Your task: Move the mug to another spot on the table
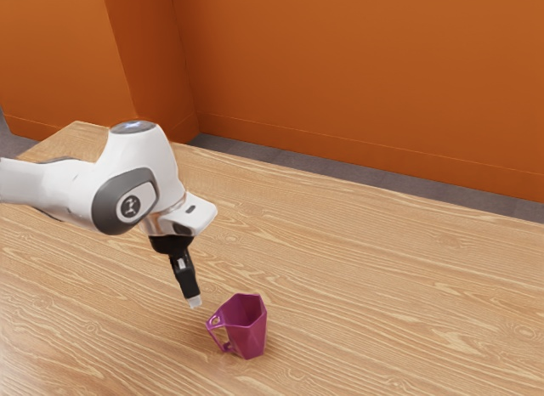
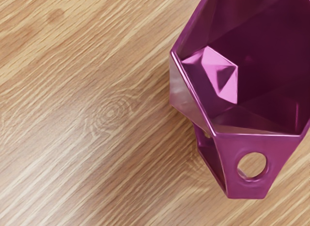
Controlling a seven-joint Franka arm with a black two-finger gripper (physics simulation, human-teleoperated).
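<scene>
- Wooden worktop [image 1: 382, 268]: far edge shows, near side is cut off, and there's loads of bare wood toward the exterior view's right.
- Arm [image 1: 127, 188]: base is out of frame.
- Purple mug [image 1: 240, 325]: upright on the worktop, with its handle [image 1: 217, 328] toward the jaws.
- Jaws: just above and beside the mug, not touching it. They're seen edge-on I think, so I can't tell if they're spread or closed.

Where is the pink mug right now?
The mug stands upright on the wooden table, near the exterior view's bottom edge, just to that view's right of the gripper, with its handle toward the gripper's side.
</scene>
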